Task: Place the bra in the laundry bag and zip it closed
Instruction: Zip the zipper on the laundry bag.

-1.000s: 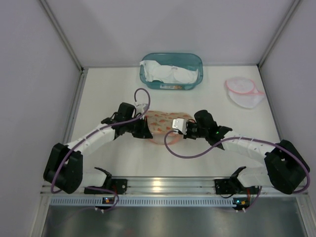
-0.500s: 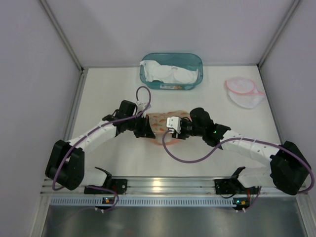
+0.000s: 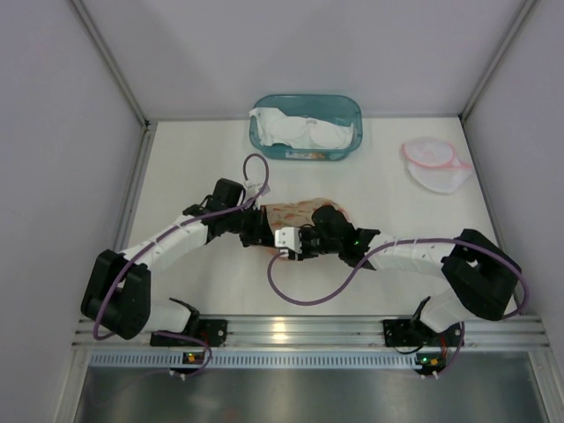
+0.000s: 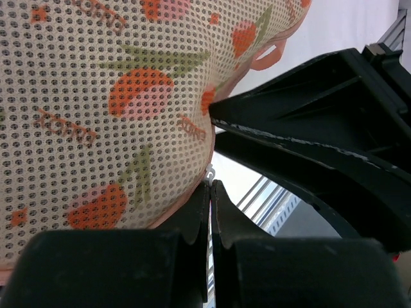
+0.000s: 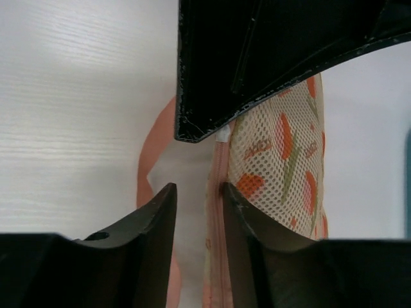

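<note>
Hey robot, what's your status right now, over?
Left pincer shut on laundry bag edge. Right pincer open beside the zipper. Teal bin well clear, behind.

Bright, even light with soft shadows; both wrist views blur close to the lens.

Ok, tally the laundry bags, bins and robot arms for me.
Laundry bags: 2 (patterned bag, pink-rimmed bag)
Teal bin: 1
Robot arms: 2 (left arm, right arm)
Total: 5
</note>
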Action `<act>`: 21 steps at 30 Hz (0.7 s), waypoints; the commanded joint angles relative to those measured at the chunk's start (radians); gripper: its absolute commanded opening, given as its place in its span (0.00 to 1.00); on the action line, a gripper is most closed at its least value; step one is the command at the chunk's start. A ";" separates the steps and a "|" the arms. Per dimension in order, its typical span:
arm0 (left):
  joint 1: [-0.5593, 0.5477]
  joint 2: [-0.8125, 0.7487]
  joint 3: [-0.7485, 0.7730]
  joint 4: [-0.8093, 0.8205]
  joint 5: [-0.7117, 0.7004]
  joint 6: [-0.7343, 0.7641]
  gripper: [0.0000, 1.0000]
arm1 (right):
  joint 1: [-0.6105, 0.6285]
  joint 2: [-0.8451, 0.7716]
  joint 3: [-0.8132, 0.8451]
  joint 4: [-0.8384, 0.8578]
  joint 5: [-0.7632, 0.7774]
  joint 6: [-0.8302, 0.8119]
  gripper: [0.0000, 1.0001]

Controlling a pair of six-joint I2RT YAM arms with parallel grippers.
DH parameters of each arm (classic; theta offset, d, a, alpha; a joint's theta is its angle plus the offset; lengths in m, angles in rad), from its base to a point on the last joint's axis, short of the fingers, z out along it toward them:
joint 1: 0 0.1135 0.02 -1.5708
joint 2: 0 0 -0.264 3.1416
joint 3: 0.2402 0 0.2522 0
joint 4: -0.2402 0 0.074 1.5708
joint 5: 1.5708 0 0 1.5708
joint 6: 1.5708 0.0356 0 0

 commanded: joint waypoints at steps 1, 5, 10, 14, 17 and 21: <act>-0.003 -0.015 0.032 0.014 0.050 -0.013 0.00 | 0.013 0.025 0.042 0.125 0.103 -0.024 0.32; -0.003 -0.030 0.006 0.012 0.053 -0.022 0.00 | 0.013 0.027 0.030 0.151 0.158 -0.033 0.13; -0.002 -0.061 -0.009 0.003 0.039 -0.013 0.00 | 0.004 0.004 0.004 0.157 0.176 -0.056 0.00; 0.004 -0.070 -0.003 -0.028 0.033 0.007 0.00 | -0.024 -0.033 -0.027 0.130 0.167 -0.073 0.00; 0.018 -0.073 -0.003 -0.054 0.036 0.027 0.00 | -0.039 -0.073 -0.071 0.113 0.161 -0.093 0.00; 0.024 -0.067 0.003 -0.057 0.047 0.029 0.00 | -0.051 -0.104 -0.071 0.056 0.143 -0.096 0.00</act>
